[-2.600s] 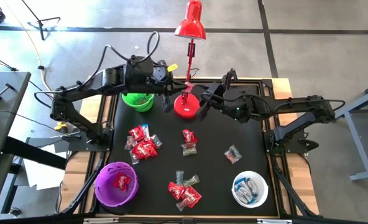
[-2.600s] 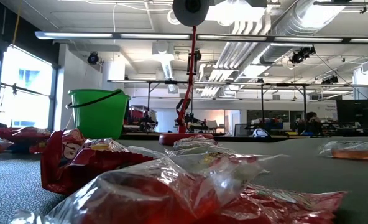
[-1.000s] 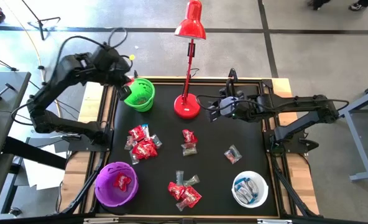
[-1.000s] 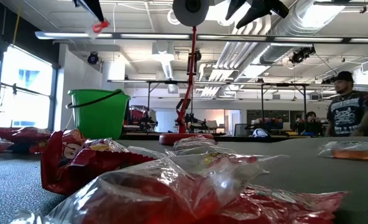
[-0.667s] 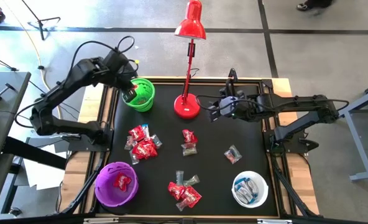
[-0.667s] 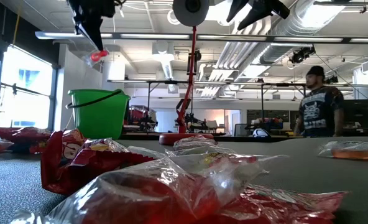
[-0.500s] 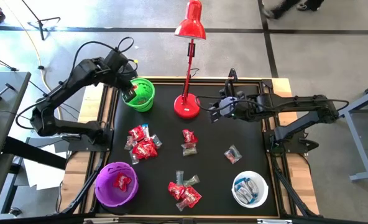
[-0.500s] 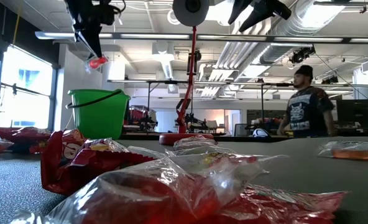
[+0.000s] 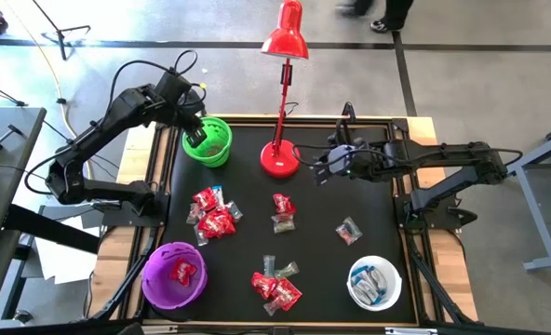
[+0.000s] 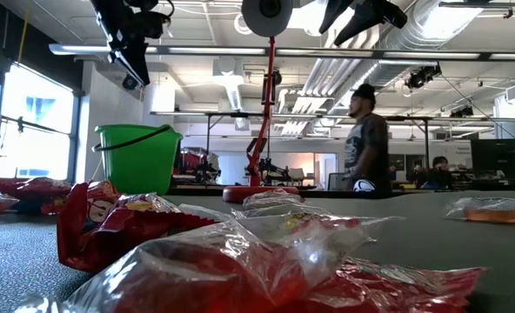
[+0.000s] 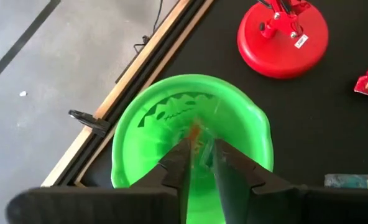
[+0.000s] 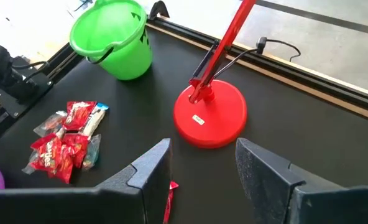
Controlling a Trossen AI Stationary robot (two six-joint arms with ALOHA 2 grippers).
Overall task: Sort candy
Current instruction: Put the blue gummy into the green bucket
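Over the green bucket (image 9: 207,141) at the bench's far-left corner, the left pincer (image 11: 201,148) hangs nose-down, fingers slightly apart, narrow gap between the tips. Through that gap the wrist view shows a clear-wrapped candy piece (image 11: 196,134) with an orange spot, against the bucket's inside; can't tell if it's touching the tips or already loose. In the low view the left pincer (image 10: 136,65) sits high above the bucket rim with nothing visibly hanging from it.

Step in hand, as I judge it: the release into the bucket. To do it well: keep the pincer centred over the opening, not the rim, spread the fingers fully so the crinkly wrapper can't cling, lift straight up, clear of the bucket handle and the red lamp (image 9: 283,88) beside it.

Right pincer (image 12: 201,167) waits above the bench just right of the lamp base, fingers wide apart, nothing between them.

Remaining candy on the black bench (image 9: 369,223): a red-heavy cluster (image 9: 211,213) left of centre, a small pair (image 9: 282,211) in the middle, one lone piece (image 9: 348,231) to the right, another cluster (image 9: 276,284) near the front edge. Purple bowl (image 9: 174,275) at front left holds a red piece, white bowl (image 9: 375,283) at front right holds blue-and-white ones. Plenty left to sort. A person (image 10: 364,139) stands in the room behind.
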